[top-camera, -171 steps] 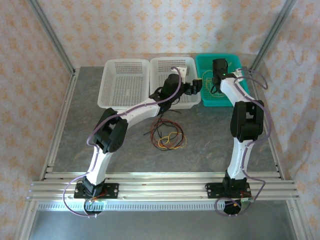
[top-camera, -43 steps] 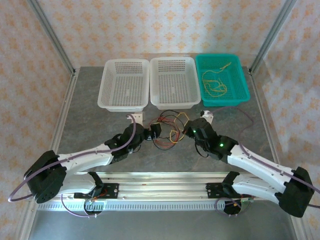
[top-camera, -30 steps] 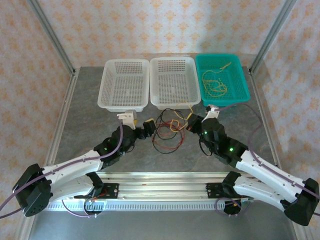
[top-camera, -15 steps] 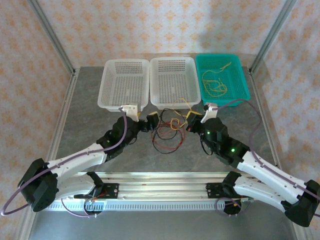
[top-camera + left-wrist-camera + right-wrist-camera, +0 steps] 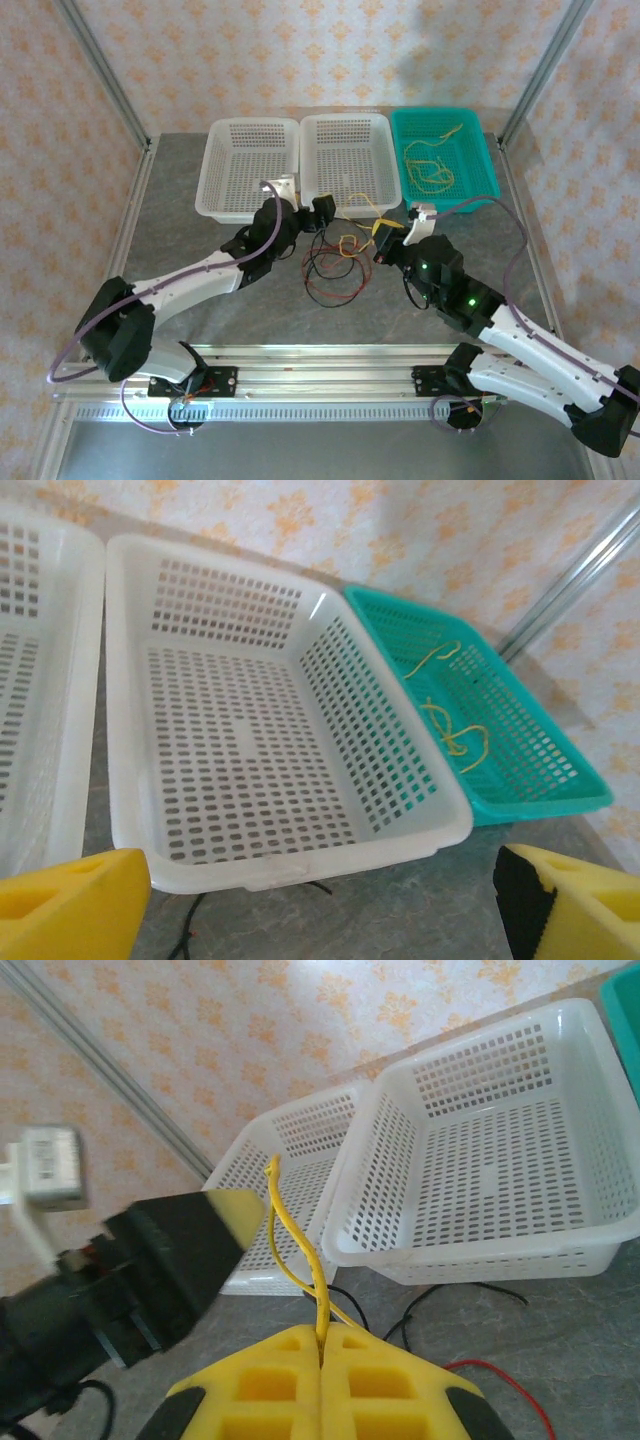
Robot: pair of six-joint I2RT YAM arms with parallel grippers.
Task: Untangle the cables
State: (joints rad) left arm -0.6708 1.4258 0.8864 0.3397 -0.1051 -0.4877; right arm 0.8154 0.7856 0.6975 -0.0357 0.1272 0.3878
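Your right tool [image 5: 384, 236] is clenched on a yellow cable [image 5: 296, 1240]. Seen from above, its long axis runs from that grip toward 10 o'clock. Your left tool [image 5: 314, 220], released, sits at 9 o'clock, nearer the free end. The cables [image 5: 335, 265] lie tangled on the table [image 5: 180, 230] between both tools.
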